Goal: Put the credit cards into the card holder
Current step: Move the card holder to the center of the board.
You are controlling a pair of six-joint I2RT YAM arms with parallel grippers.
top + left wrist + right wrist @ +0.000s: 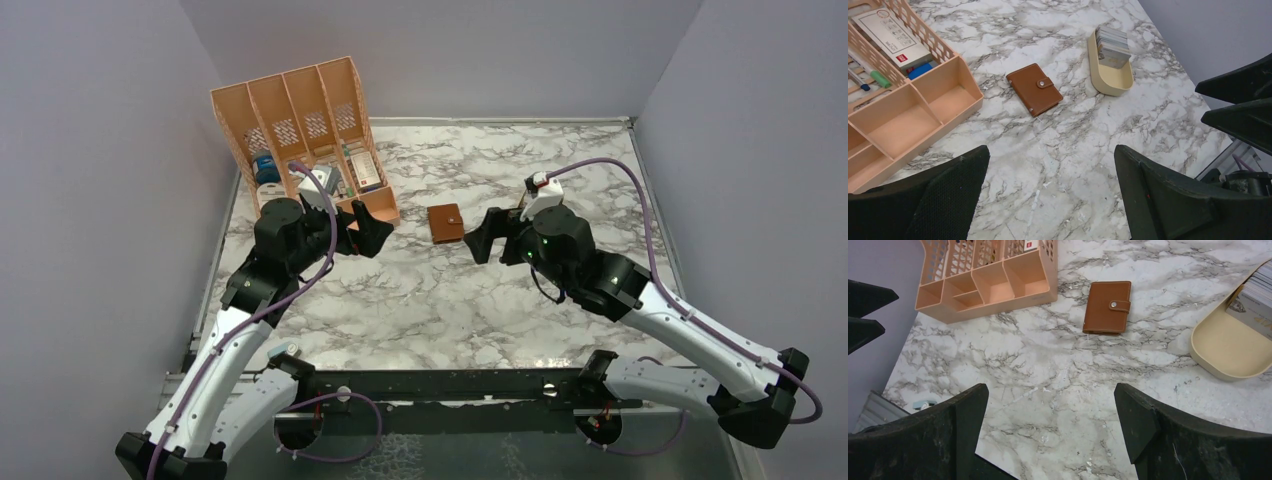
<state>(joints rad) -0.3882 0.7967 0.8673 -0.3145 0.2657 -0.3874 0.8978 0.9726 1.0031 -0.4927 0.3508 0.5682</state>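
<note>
Your card holder (446, 223) lies closed and flat on the marble table (560, 170) near the centre of the top view; it is a brown leather booklet, snap tab fastened over a metal stud; the credit cards (1112, 46), a pale grey-white stack, stand in a cream oval tray (1108, 82) near it; left gripper (365, 232) and right gripper (487, 235) flank the holder, jaws spread wide, gripping nothing; the orange organiser (300, 130) sits upper left.
</note>
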